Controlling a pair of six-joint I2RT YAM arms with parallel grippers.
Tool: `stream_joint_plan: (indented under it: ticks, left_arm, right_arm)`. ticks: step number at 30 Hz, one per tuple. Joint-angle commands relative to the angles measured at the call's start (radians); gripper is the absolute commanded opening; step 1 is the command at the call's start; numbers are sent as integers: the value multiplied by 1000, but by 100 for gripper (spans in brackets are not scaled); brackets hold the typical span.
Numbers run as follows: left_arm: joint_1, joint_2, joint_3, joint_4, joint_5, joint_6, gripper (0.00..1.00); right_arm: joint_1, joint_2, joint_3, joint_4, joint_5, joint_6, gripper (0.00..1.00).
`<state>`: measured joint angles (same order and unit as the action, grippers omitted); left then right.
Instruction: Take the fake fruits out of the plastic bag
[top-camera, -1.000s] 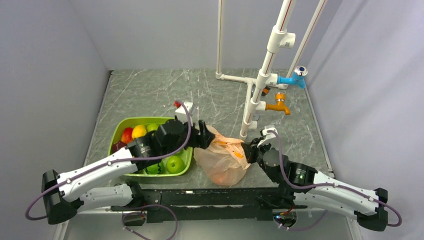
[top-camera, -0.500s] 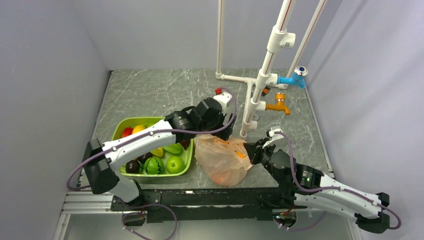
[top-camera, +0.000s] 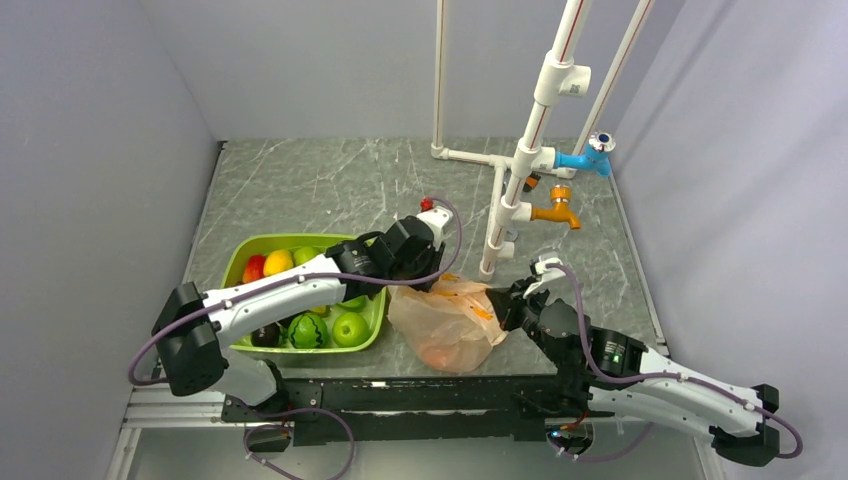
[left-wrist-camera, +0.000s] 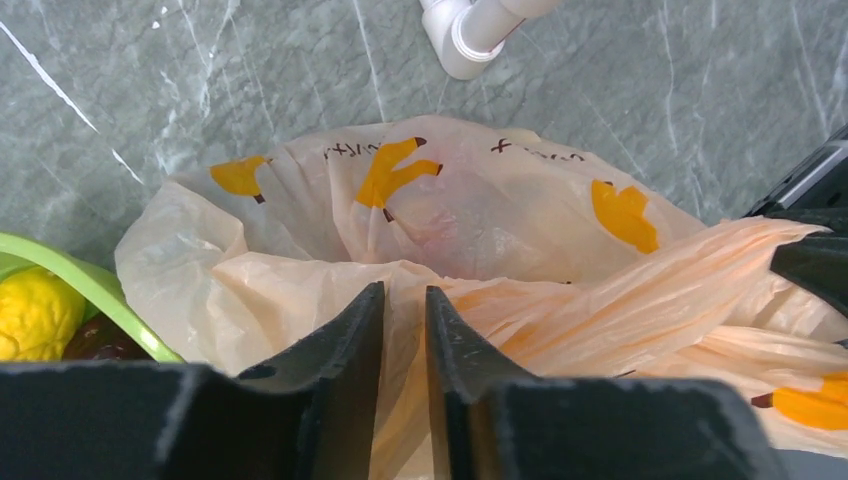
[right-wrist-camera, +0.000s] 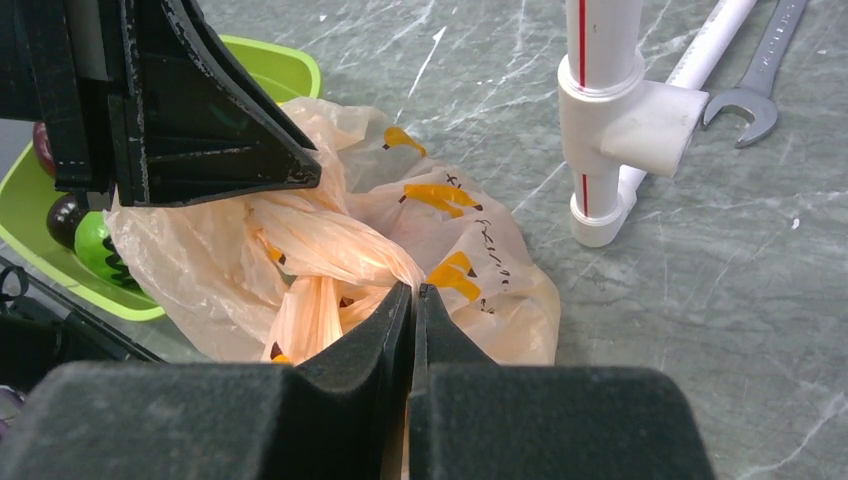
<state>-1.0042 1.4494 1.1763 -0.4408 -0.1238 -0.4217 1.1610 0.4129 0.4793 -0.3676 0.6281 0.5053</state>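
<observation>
The plastic bag (top-camera: 445, 320) is thin, peach-coloured, with orange marks, and lies crumpled right of the green tub. Its mouth gapes in the left wrist view (left-wrist-camera: 500, 220). My left gripper (left-wrist-camera: 405, 290) sits at the bag's near-left rim (top-camera: 434, 279), jaws narrowed to a slit with bag film pinched between them. My right gripper (right-wrist-camera: 413, 288) is shut on a twisted handle of the bag (right-wrist-camera: 470, 260) at its right side (top-camera: 497, 303). Of the fake fruits, only an orange blur (top-camera: 440, 352) and a faint pinkish shape (left-wrist-camera: 440, 225) show through the film.
The green tub (top-camera: 236, 262) holds several plastic fruits, among them a striped watermelon (top-camera: 308, 332), a green apple (top-camera: 349, 327) and a yellow one (left-wrist-camera: 35, 312). A white pipe frame (top-camera: 500, 215) with blue and orange taps stands just behind the bag. A wrench (right-wrist-camera: 755, 85) lies beyond it.
My left arm swung from over the tub across to the bag's rim, came down onto it, and its jaws went from wide to nearly closed on the film. The right gripper kept its hold.
</observation>
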Motion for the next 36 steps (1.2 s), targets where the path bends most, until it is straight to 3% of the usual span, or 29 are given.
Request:
stream_joint_plan:
  ticks: [1, 4, 9, 13, 18, 22, 26, 30, 36]
  left_arm:
    - [2, -57, -8, 55, -21, -3, 19]
    - [3, -92, 7, 39, -110, -9, 0]
    - [2, -176, -24, 36, -306, -146, 0]
    - [2, -257, -118, 109, -319, -240, 0]
    - [6, -380, -270, 305, -245, -304, 0]
    - [9, -474, -396, 472, -175, -329, 0]
    - [13, -491, -387, 409, -138, -327, 0]
    - [13, -504, -400, 394, -133, -321, 0]
    - [13, -529, -447, 412, -119, -330, 0]
  right_arm:
    - [-1, -14, 28, -12, 27, 24, 0]
    - [-1, -18, 27, -24, 56, 48, 0]
    - [-1, -21, 38, -43, 88, 52, 0]
    - [0, -15, 25, -41, 59, 48, 2]
    - [-1, -11, 38, -69, 23, 44, 17]
    - [0, -4, 36, 3, -29, -39, 36]
    - [-1, 52, 100, 30, -48, -94, 52]
    - [-1, 126, 155, 33, -27, -109, 76]
    - [-3, 239, 188, 88, 50, -100, 81]
